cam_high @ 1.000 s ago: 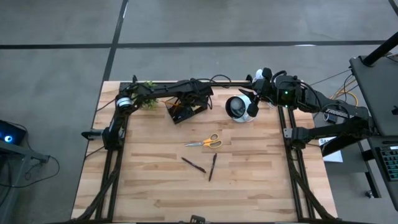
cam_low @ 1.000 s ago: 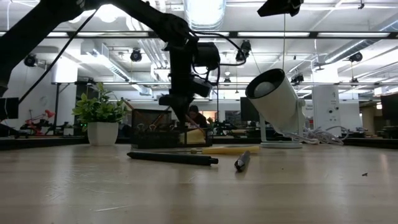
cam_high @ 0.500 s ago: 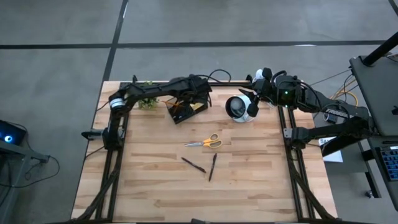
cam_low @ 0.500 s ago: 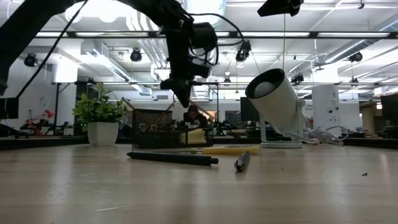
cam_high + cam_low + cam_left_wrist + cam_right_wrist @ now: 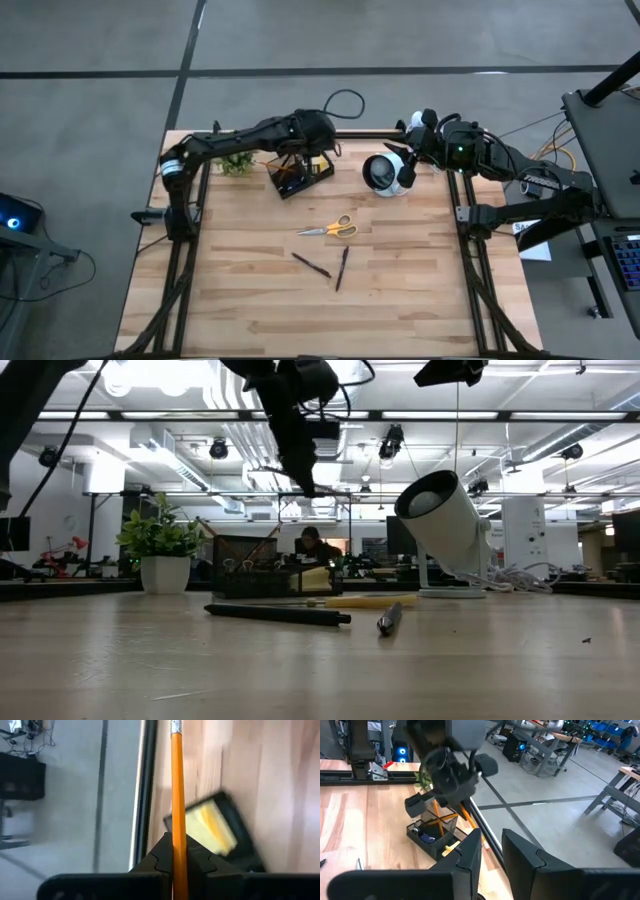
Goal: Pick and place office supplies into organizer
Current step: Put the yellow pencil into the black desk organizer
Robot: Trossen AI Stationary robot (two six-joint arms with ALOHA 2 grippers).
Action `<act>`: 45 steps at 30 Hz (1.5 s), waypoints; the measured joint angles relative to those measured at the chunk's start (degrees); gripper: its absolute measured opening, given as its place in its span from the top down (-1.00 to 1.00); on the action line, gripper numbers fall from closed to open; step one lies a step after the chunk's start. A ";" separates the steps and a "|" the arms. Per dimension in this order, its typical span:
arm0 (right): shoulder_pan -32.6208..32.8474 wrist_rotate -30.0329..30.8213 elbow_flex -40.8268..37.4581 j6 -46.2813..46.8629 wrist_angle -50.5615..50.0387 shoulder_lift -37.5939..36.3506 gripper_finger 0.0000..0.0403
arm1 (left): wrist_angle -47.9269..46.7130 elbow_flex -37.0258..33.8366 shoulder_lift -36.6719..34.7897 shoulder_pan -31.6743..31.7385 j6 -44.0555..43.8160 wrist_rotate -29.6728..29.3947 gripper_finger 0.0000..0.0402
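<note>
The light wooden slatted table point(image 5: 400, 290) carries the small black divided organizer tray point(image 5: 298, 175) at about 11 o'clock from its centre. The tray already holds a yellow sticky-note block point(image 5: 212, 827) and upright pencils.

The left gripper point(image 5: 318, 135) hangs just above the tray, clenched on a thin orange pencil point(image 5: 177, 795). The right gripper point(image 5: 420, 140) waits at 1 o'clock, beside a white round lamp with a dark inside point(image 5: 383, 172); whether its fingers grip anything cannot be told.

Hazards:
- Releasing the pencil while it is tilted or off-centre would probably drop it onto the sticky-note block or over the tray wall.
- A descent too low could nudge the light tray.

Remaining on the table near centre: scissors with yellow-orange handles point(image 5: 328, 229) and two dark pens point(image 5: 311, 265) point(image 5: 342, 268), at 6 o'clock from the tray.
</note>
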 joint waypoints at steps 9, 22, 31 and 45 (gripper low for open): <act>0.00 0.00 0.00 0.02 -0.02 0.04 0.67 | 14.30 -4.59 -6.35 0.01 -10.78 1.70 0.99; 0.00 -0.01 0.02 0.03 -0.05 0.04 0.67 | 56.59 -36.93 -22.55 0.11 -21.74 2.46 0.99; 0.14 -0.07 0.02 0.02 -0.07 0.02 0.67 | 85.61 -56.00 -25.10 0.20 -22.10 -2.29 0.99; 0.13 -0.11 0.02 0.37 -0.04 0.02 0.67 | 107.01 -68.07 -16.85 2.23 -28.00 -8.90 0.99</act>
